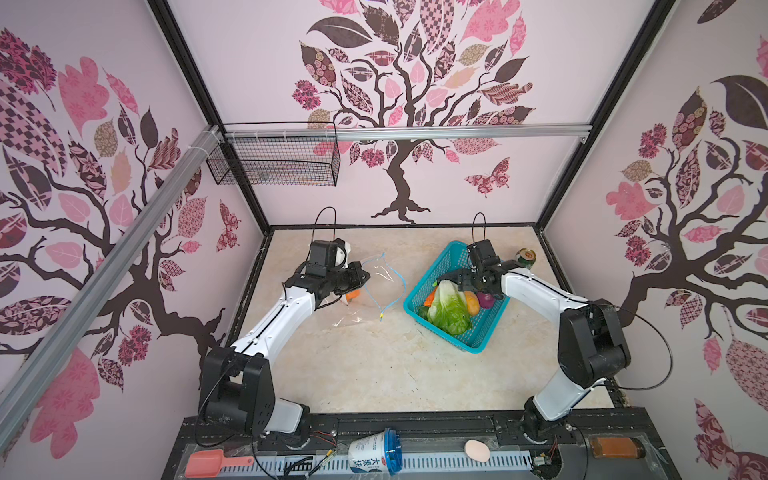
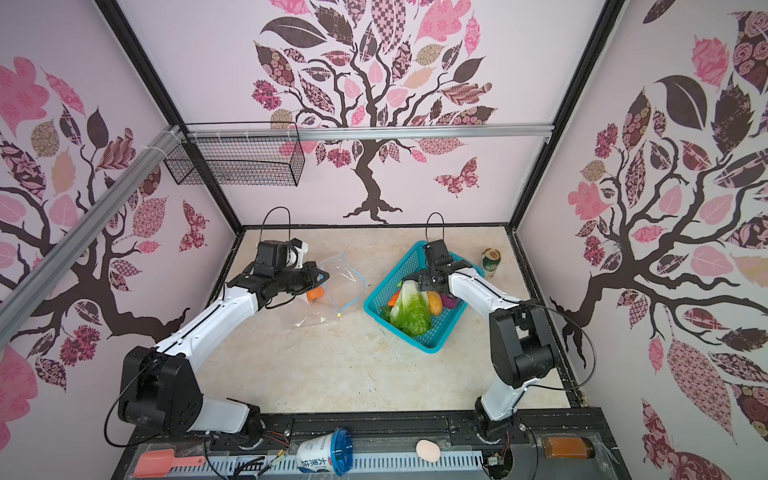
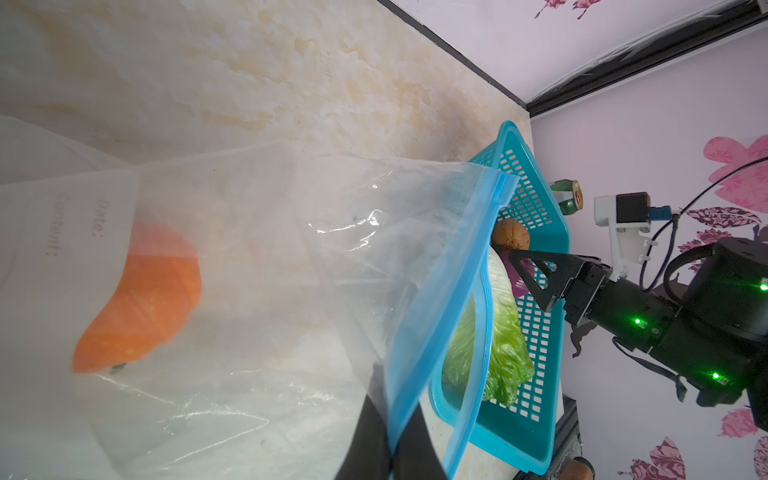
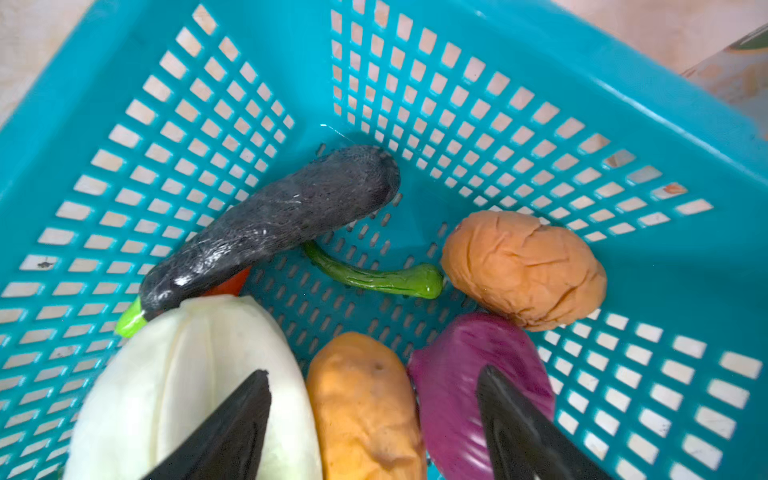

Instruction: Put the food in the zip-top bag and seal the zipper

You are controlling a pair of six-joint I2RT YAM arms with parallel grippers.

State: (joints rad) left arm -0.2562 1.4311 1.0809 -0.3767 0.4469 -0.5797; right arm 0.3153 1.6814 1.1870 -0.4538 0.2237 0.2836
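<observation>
Left tool [image 3: 390, 430] tight on clear, crinkly, blue-mouthed zip-top bag [image 3: 291, 249]

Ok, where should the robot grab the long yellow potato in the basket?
Probably across its narrow middle, from straight above. The potato lies flat and long between the cabbage and purple onion, so the open right end effector should slip a finger into each gap beside it.

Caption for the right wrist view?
Open right gripper above tan potato, between cabbage and purple onion, in teal basket.

Teal basket [image 1: 432, 326] on table [image 1: 374, 365]; green can [image 1: 526, 257] near; pale egg [image 1: 477, 450], possibly toy, at front.
</observation>
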